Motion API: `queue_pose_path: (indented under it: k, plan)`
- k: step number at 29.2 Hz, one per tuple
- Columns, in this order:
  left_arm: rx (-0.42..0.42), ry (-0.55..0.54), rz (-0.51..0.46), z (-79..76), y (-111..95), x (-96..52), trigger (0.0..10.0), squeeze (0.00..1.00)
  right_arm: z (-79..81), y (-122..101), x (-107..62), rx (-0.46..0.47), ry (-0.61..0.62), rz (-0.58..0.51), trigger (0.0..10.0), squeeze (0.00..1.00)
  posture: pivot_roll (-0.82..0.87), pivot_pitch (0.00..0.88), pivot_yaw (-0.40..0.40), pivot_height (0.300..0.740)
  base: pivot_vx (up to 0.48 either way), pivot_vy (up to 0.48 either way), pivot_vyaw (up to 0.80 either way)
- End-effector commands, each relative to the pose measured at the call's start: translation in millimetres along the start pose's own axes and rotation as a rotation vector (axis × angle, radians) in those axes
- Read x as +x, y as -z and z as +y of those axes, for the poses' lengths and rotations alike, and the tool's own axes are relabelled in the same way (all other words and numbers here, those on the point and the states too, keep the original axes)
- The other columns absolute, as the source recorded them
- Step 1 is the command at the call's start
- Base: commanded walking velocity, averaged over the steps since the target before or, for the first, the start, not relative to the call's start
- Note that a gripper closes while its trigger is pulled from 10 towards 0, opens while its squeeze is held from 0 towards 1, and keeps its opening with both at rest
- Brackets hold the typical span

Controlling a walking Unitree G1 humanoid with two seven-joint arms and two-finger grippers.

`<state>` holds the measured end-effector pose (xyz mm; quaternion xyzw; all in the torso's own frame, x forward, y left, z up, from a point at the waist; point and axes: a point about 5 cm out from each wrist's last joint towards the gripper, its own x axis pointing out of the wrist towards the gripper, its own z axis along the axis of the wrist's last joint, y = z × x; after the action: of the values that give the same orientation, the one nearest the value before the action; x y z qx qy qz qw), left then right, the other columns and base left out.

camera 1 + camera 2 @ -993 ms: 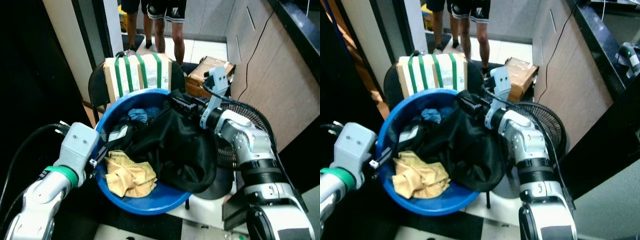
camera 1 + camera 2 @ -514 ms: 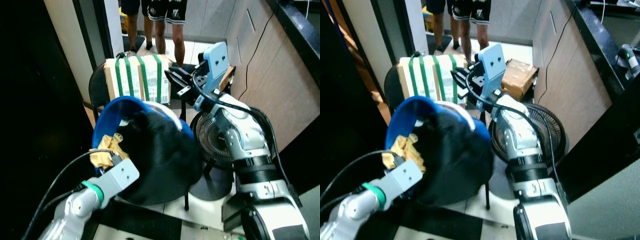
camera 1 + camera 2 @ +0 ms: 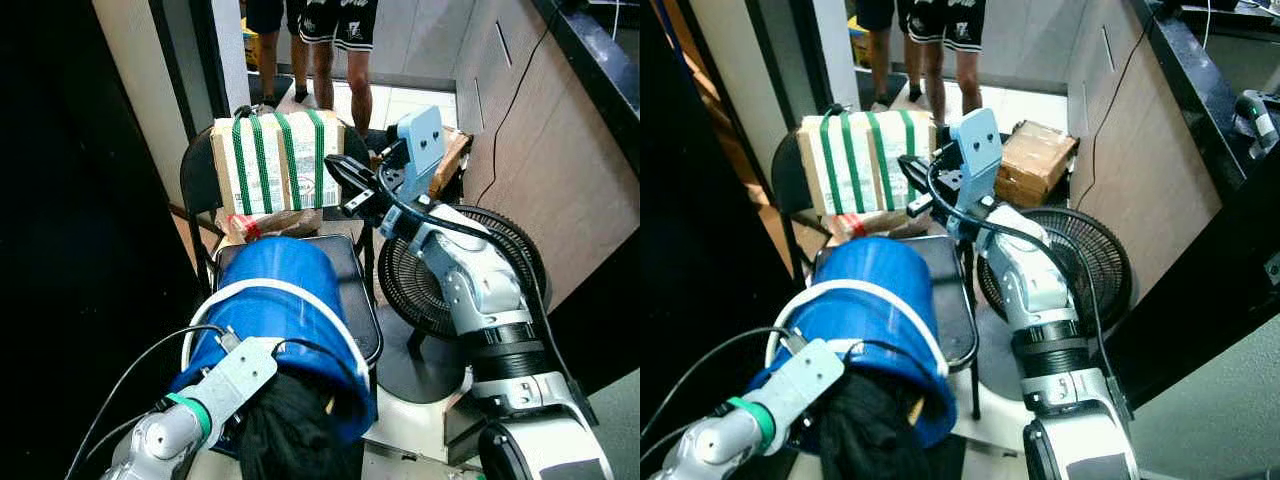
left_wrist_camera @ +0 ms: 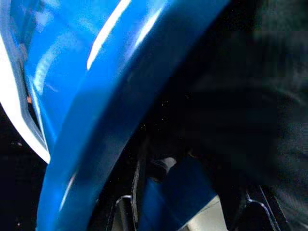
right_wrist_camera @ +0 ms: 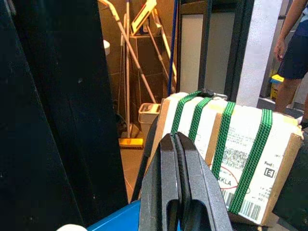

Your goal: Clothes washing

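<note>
1. On my left, the left gripper (image 3: pixel 232 345) is at the rim of the blue basin (image 3: pixel 270 300). I cannot tell whether its fingers are clamped on it.
2. The basin is tipped right over, mouth toward me and down. A black garment (image 3: pixel 290 435) hangs out of the mouth at the lower edge of my view.
3. My worry here is that the clothes slide out and miss whatever lies below, which is hidden from me. The basin could also slip if that one-sided hold is weak.
4. Behind it stands a black chair (image 3: pixel 350 300) carrying a strapped box (image 3: pixel 275 160).
5. On my right, the right gripper (image 3: pixel 345 180) is up near the box, fingers pressed together on nothing.
6. A fan (image 3: pixel 455 275) stands just beside that arm; a careless swing could knock it.
7. People's legs (image 3: pixel 320 50) show in the doorway beyond.
</note>
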<state>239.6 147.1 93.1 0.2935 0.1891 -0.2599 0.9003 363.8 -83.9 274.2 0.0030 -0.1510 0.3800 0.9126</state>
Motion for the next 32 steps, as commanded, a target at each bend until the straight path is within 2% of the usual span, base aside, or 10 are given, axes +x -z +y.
queue_pose_path:
  k: [1, 18, 19, 20, 21, 23, 24, 26, 30, 32]
  plan:
    - [0.003, -0.030, -0.020, 6.3, -3.0, -2.1, 10.0, 0.00, 2.5, -5.5, 1.8, 0.015, -0.024, -0.016, 0.0, 0.00, 0.13, 0.114, 0.055, 0.740, 0.000, 0.000, 0.00]
    - [-0.031, -0.060, -0.023, 16.6, -0.8, -2.3, 10.0, 0.00, 18.6, 1.2, -2.0, 0.019, -0.170, 0.040, 0.0, 0.00, 0.12, 0.097, 0.054, 0.740, 0.000, 0.000, 0.00]
    - [-0.037, -0.061, -0.025, 17.0, -1.3, -1.9, 10.0, 0.00, 18.6, 0.8, -1.9, 0.016, -0.170, 0.042, 2.5, 0.00, 0.12, 0.093, 0.053, 0.740, 0.000, 0.000, 0.00]
    - [-0.037, -0.061, -0.025, 17.0, -1.3, -1.9, 10.0, 0.00, 18.6, 0.8, -1.9, 0.016, -0.170, 0.042, 2.5, 0.00, 0.12, 0.093, 0.053, 0.740, 0.000, 0.000, 0.00]
    - [-0.057, -0.064, -0.036, 18.2, -3.6, -0.4, 10.0, 0.00, 18.8, -0.5, -1.5, 0.025, -0.171, 0.036, 10.0, 0.00, 0.12, 0.090, 0.054, 0.740, 0.000, 0.000, 0.00]
    - [-0.057, -0.064, -0.036, 18.2, -3.6, -0.4, 10.0, 0.00, 18.8, -0.5, -1.5, 0.025, -0.171, 0.036, 10.0, 0.00, 0.12, 0.090, 0.054, 0.740, 0.000, 0.000, 0.00]
    - [-0.108, -0.085, -0.076, 23.5, -11.8, 3.5, 10.0, 0.00, 18.5, -3.1, -0.8, 0.042, -0.169, 0.022, 10.0, 0.00, 0.12, 0.089, 0.051, 0.740, 0.000, 0.000, 0.00]
    - [-0.190, -0.293, -0.488, 87.5, -103.3, 12.4, 10.0, 0.00, 13.7, -17.9, 2.2, 0.101, -0.152, -0.048, 10.0, 0.00, 0.11, 0.086, 0.039, 0.740, 0.000, 0.000, 0.00]
    - [-0.230, -0.361, -0.652, 110.1, -140.6, 5.2, 10.0, 0.00, 11.5, -22.8, 3.0, 0.119, -0.143, -0.071, 10.0, 0.00, 0.11, 0.086, 0.039, 0.740, 0.000, 0.000, 0.00]
    - [-0.251, -0.492, -0.947, 158.3, -212.6, -30.7, 10.0, 0.00, 4.1, -30.7, 2.9, 0.151, -0.101, -0.115, 10.0, 0.00, 0.11, 0.079, 0.044, 0.740, 0.000, 0.000, 0.00]
